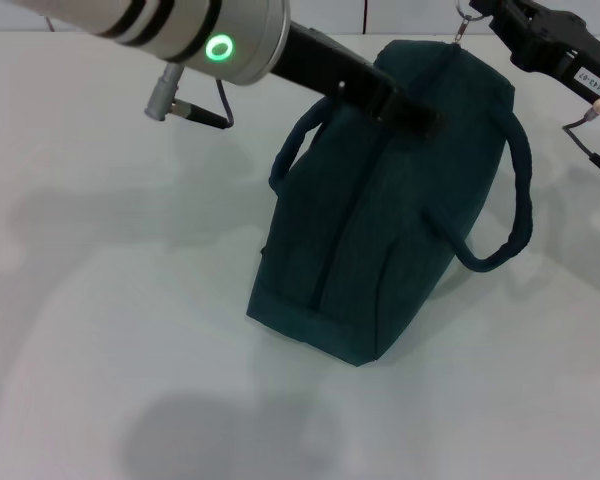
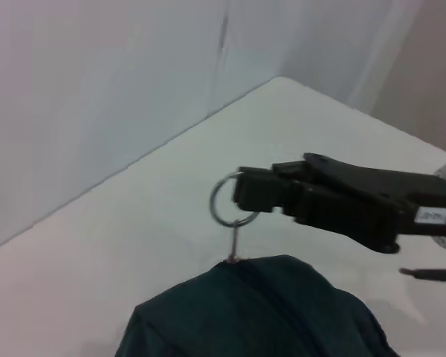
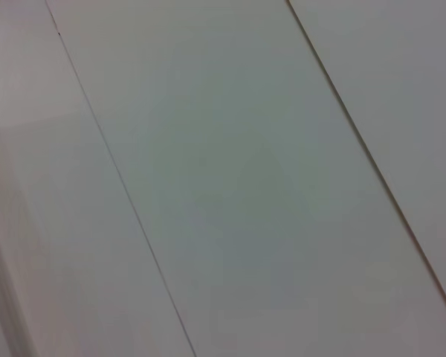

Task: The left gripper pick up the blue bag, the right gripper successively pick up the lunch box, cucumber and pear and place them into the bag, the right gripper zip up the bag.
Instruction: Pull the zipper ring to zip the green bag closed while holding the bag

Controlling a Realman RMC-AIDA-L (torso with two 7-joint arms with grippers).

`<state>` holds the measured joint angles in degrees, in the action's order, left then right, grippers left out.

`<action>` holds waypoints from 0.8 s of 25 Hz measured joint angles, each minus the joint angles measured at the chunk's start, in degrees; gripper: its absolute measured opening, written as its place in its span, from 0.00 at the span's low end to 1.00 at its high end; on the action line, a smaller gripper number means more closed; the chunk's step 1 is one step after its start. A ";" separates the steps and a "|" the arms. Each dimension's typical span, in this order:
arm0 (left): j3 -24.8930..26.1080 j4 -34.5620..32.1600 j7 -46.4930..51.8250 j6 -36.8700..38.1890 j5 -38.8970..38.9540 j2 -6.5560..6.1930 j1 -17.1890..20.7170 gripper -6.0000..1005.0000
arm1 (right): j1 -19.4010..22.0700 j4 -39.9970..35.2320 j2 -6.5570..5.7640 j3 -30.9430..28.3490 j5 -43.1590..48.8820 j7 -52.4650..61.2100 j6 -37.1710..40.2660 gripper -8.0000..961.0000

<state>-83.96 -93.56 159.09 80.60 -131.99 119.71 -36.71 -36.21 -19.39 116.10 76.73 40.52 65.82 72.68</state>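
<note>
White table (image 1: 100, 300) against pale wall panels; my view from the head camera. The bag (image 1: 380, 240) stands mid-table, zip closed as far as I can see, its handles drooping. Left gripper (image 1: 405, 108) rests on the bag's top; whether it is clamped I cannot tell. Right gripper (image 2: 241, 192) is pinched on the ring (image 2: 227, 201). I judge the fabric soft and slack, so the ring is the sure hold.

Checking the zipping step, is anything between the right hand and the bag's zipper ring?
No. The right hand is already closed on the zipper ring at the blue bag's far end; nothing lies between them.
</note>
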 joint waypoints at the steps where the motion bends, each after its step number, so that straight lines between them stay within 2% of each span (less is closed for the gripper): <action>1: -0.61 -0.45 -1.34 -0.55 0.07 0.00 0.56 0.82 | 0.00 0.00 0.00 0.00 0.00 0.00 0.00 0.03; 6: -2.50 -1.18 -2.92 -2.05 0.10 -0.02 1.75 0.82 | 0.17 0.04 0.00 0.00 0.00 0.09 0.04 0.03; 8: -2.47 -1.19 -2.98 -2.06 0.09 -0.06 1.74 0.60 | 0.21 0.05 0.00 0.00 0.00 0.14 0.05 0.03; 20: -2.74 -1.43 -7.52 -3.54 0.52 0.00 3.11 0.16 | 0.34 0.06 0.09 -0.01 0.00 0.27 0.26 0.03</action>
<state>-86.70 -94.99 151.57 77.06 -131.47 119.70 -33.60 -35.87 -19.33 116.19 76.72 40.52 66.09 72.94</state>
